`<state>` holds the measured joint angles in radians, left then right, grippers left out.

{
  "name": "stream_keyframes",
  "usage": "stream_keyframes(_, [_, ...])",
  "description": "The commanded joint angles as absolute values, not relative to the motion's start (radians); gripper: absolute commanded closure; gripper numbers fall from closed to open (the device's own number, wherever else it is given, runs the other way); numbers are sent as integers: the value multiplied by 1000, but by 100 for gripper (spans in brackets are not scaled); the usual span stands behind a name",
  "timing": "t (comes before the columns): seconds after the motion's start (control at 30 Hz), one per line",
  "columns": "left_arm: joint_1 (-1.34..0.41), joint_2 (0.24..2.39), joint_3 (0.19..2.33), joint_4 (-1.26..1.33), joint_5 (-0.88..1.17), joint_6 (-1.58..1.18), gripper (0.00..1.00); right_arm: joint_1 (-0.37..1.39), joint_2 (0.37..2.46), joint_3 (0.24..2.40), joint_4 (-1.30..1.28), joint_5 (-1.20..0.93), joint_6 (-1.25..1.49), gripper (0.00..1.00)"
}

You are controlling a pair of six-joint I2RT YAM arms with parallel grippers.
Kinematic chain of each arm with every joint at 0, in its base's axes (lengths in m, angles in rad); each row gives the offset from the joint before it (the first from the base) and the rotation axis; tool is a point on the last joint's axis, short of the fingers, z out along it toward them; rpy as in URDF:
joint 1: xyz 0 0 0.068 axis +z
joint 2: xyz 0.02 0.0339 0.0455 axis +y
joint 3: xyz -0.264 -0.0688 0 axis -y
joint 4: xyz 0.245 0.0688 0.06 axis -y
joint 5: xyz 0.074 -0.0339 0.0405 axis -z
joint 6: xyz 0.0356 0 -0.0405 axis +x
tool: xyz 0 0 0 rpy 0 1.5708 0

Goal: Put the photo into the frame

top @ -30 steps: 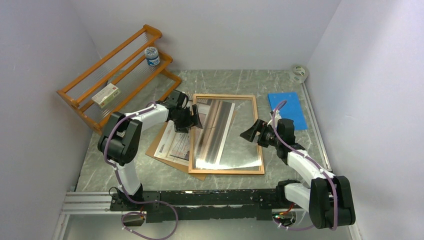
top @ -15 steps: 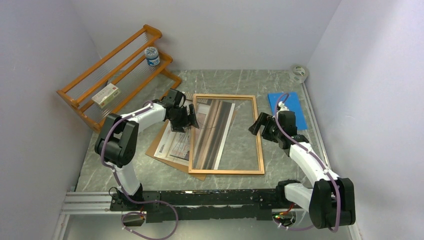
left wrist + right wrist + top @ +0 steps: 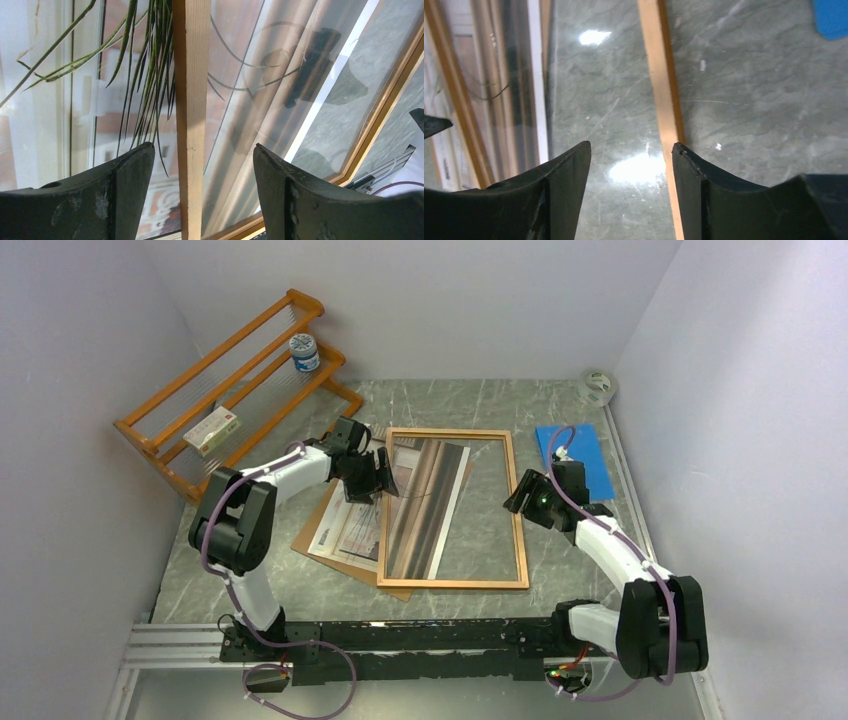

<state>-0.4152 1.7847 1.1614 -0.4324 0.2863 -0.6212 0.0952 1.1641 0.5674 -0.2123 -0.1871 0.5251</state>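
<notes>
Top external view: the frame is now laid flat on the desk, its earlier tilt and glare gone. The right gripper is held over the 3 o'clock rail, jaws apart. The left gripper is set astride the 9 o'clock rail, jaws apart. The photo is pinned partly beneath that rail, so it is judged not yet inserted.

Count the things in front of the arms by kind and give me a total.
Wooden structures: 2 (orange wooden rack, light-brown wooden picture frame)
Flat sheets: 3 (beige-grey paper photo, plain brown backing board, blue rectangular sheet)
Small items: 3 (blue-and-white round jar, green-and-white box, pale tape roll)
Total: 8
</notes>
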Motion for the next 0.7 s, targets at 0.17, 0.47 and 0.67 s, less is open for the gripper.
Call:
stream_keyframes(0.17, [-411,1836,1162,-357,388,-639,23,95,1233,562,-187,-122,537,27])
stream_keyframes(0.47, [-418,1861,1136,-278,460,-685,24,95,1308,525,-99,-171,605,24])
stream_keyframes(0.67, [-451,1821,1123,-198,563,-667,26,94,1306,507,-68,-186,615,24])
